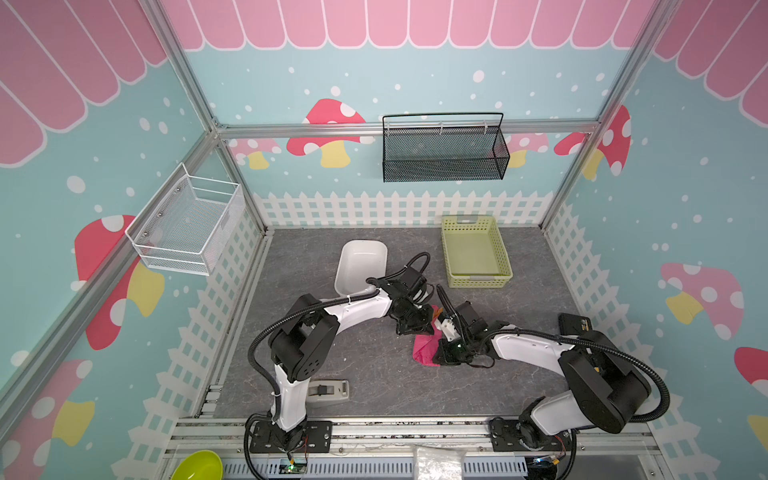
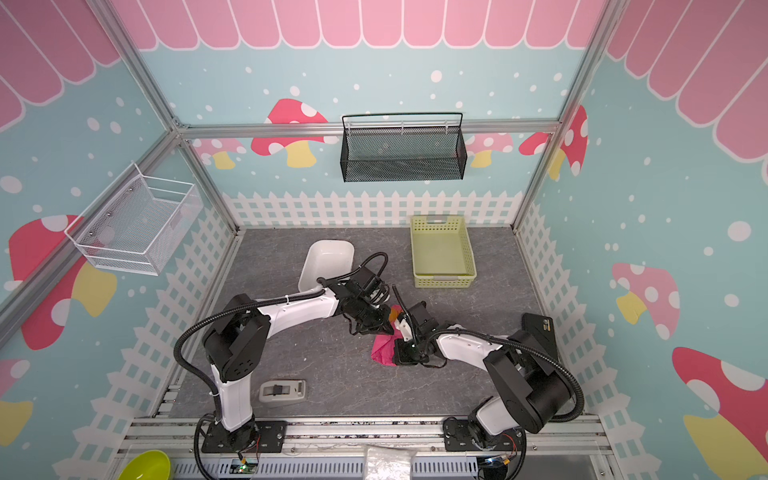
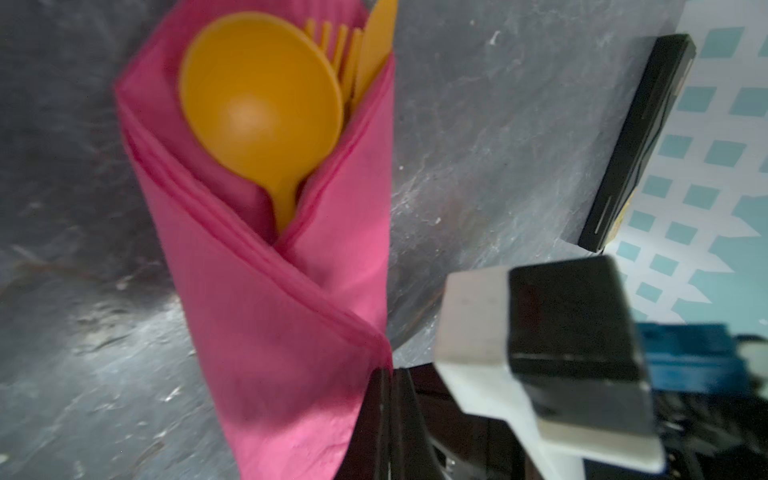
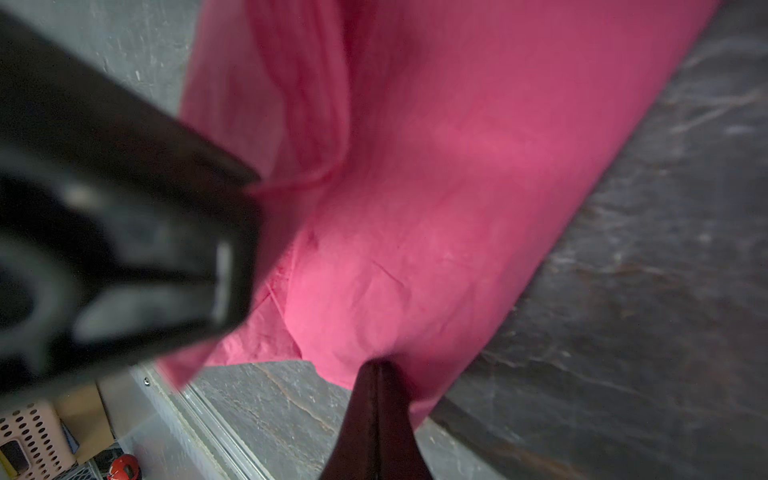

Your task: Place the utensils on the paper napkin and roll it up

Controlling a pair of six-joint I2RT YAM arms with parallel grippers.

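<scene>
Where the two arms meet: just right of the middle of the grey counter (image 1: 332, 357), the wrists close together in both top views.
Left end effector (image 3: 388, 399): jaws pressed together – the lower fold of the paper napkin (image 3: 270, 332) runs straight into the tip and is pinched there.
Right end effector (image 4: 376, 374): jaws together as well, clamped on the napkin's edge; the paper puckers where it enters the tip.
Napkin, form: wrapped into a loose cone, two flaps crossing over one another in front, its mouth open at the far end in the left wrist view.
Napkin, place: between the two end effectors, near the front half of the counter. In both top views only its magenta lower part (image 1: 424, 351) shows clear of the arms, and it lies on or very near the surface – I cannot tell which.
Spoon (image 3: 257, 95): orange, inside the cone, round bowl out at the mouth, handle going down under the crossed flaps.
Fork (image 3: 332, 37): orange, behind the spoon's bowl, only the tines showing.
Further orange piece: a flat strip beside the tines, cut by the frame edge; what it is cannot be told.
Right wrist view: the napkin's outer side, creased, with the left end effector blurred against it.
White dish (image 1: 359, 266): behind the left arm, apart from the napkin.
Green basket (image 1: 476, 253): at the back right of the counter, well apart.
Black box (image 3: 636, 141): at the counter's right edge by the fence-patterned wall.
</scene>
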